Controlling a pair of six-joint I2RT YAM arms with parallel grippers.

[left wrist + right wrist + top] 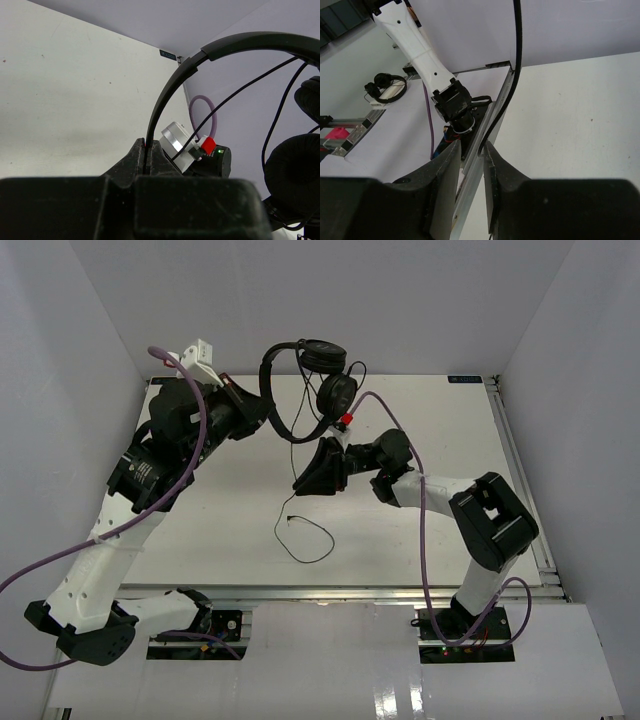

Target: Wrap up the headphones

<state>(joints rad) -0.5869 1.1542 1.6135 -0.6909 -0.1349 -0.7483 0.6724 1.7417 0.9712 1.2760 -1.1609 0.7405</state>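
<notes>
The black headphones (322, 370) hang in the air above the far middle of the table. My left gripper (260, 412) is shut on the thin headband (170, 95), which rises from between the pads. One padded earcup (292, 172) hangs at the right of the left wrist view. The thin black cord (300, 445) drops from the earcups past my right gripper (303, 480) and ends in a loose loop on the table (310, 545). My right gripper (471, 147) is open. The cord (515, 50) runs down between its fingers and touches the right fingertip.
The white table (450, 430) has a metal rail along its right edge (520, 480) and front edge. White walls close in the left, back and right. A second pair of headphones (385, 86) lies off the table in the right wrist view.
</notes>
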